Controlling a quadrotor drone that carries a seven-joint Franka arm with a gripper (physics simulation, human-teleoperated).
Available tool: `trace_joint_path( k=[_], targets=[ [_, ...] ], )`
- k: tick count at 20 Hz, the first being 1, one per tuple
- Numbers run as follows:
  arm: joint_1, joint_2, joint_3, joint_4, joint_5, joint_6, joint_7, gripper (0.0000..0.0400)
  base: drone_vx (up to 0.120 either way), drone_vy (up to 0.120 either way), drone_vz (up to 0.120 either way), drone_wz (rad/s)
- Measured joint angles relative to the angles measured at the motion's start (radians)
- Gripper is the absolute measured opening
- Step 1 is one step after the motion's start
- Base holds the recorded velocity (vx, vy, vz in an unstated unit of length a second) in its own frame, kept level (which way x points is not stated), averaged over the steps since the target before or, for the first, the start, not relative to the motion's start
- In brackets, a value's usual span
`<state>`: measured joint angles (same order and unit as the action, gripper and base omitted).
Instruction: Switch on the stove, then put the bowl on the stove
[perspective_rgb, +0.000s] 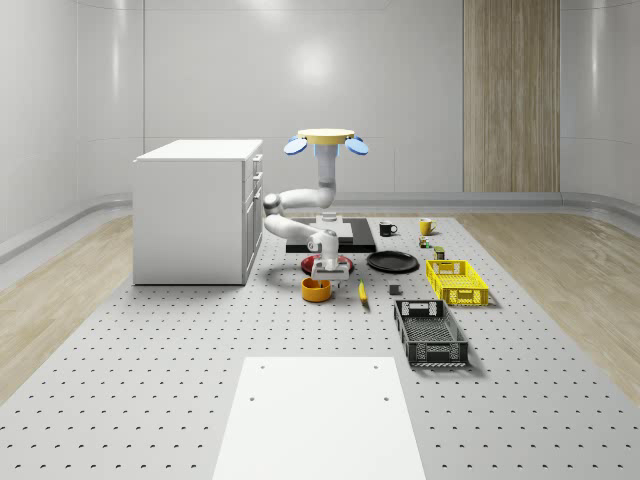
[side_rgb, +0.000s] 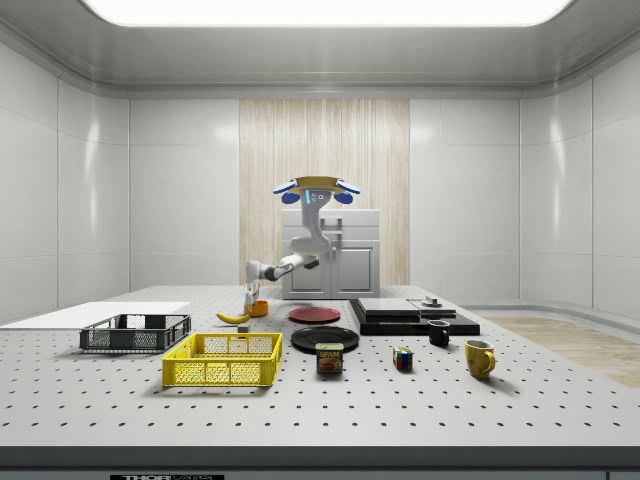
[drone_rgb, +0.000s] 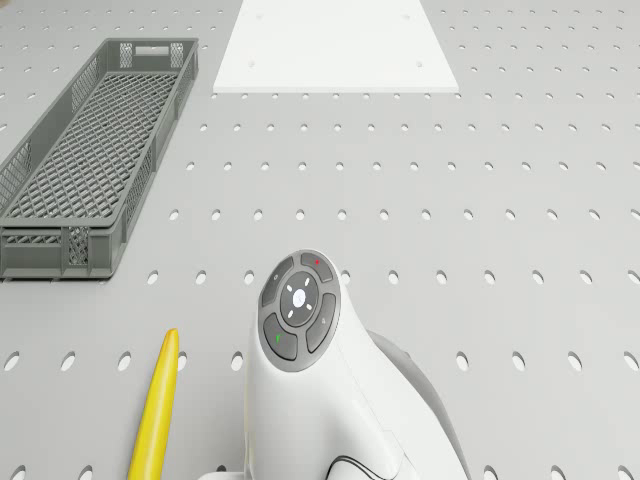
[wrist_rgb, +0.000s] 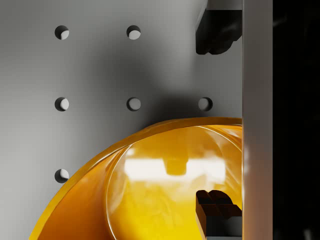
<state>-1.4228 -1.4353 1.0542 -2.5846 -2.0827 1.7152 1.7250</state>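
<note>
The two black fingertips (wrist_rgb: 215, 32) stand spread, one outside the rim of the glossy orange bowl (wrist_rgb: 165, 190) and the other inside it, so the gripper (wrist_rgb: 216, 120) straddles the bowl's wall without pinching it. In the whole-scene view the gripper (perspective_rgb: 329, 270) hangs just above the bowl (perspective_rgb: 316, 289), which sits on the grey perforated table (perspective_rgb: 150, 380) at about seven o'clock from the round red plate (perspective_rgb: 327, 264), with a yellow banana (perspective_rgb: 362, 292) at three o'clock from the bowl. The white jointed arm (perspective_rgb: 290, 215) bends down from the drone (perspective_rgb: 326, 142), which hovers above the red plate, beside the white cabinet (perspective_rgb: 195, 210).
</note>
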Motion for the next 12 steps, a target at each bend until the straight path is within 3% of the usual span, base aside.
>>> trace_joint_path(
  k=[2, 4, 7, 12],
  targets=[
    [0.000, 0.003, -0.003, 0.003, -0.004, 0.000, -0.001, 0.0400, 0.000, 0.000, 0.000, 0.000],
    [0.000, 0.006, -0.006, 0.005, -0.007, 0.000, -0.002, 0.0282, 0.000, 0.000, 0.000, 0.000],
    [0.001, 0.010, -0.007, 0.006, -0.010, -0.002, -0.004, 0.0186, 0.000, 0.000, 0.000, 0.000],
    [0.003, 0.015, -0.009, 0.007, -0.014, -0.006, -0.006, 0.0125, 0.000, 0.000, 0.000, 0.000]
  ],
)
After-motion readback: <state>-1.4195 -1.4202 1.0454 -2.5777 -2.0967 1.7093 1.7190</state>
